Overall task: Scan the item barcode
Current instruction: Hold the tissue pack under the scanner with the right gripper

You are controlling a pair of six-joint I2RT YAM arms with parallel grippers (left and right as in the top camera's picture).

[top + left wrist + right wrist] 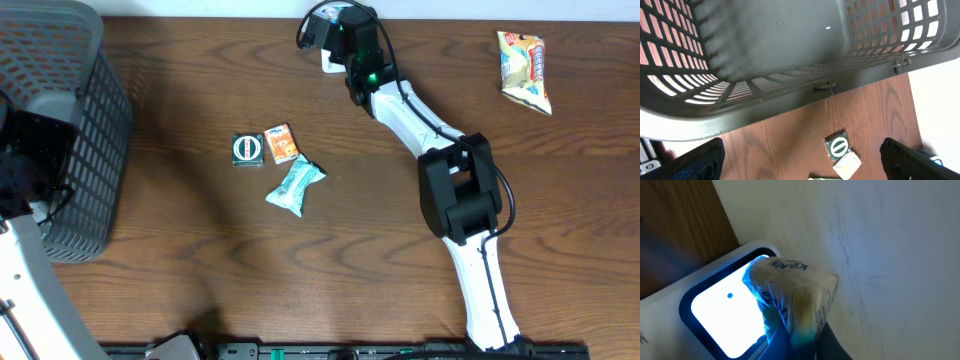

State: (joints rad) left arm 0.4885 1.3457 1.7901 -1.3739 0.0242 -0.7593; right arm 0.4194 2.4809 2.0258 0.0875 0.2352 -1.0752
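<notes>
As wrapped snack (790, 290) overlaps scanner (715, 315), right jaws mostly cropped.

My packet (795, 287) is cream under clear wrap, tinted blue by the glowing white scanner (715, 315). Table (200, 260): brown wood grain. Basket (90, 120): dark grey lattice. Bag (525, 70): yellow, red, blue.

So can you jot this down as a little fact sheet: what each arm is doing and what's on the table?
Right arm: right fingers shut on a clear-wrapped packet, held at the scanner, whose window glows
Left arm: left fingers open, holding nothing, by the basket
Middle of table: green packet, orange packet, pale blue wrapper
Far corner: snack bag
</notes>
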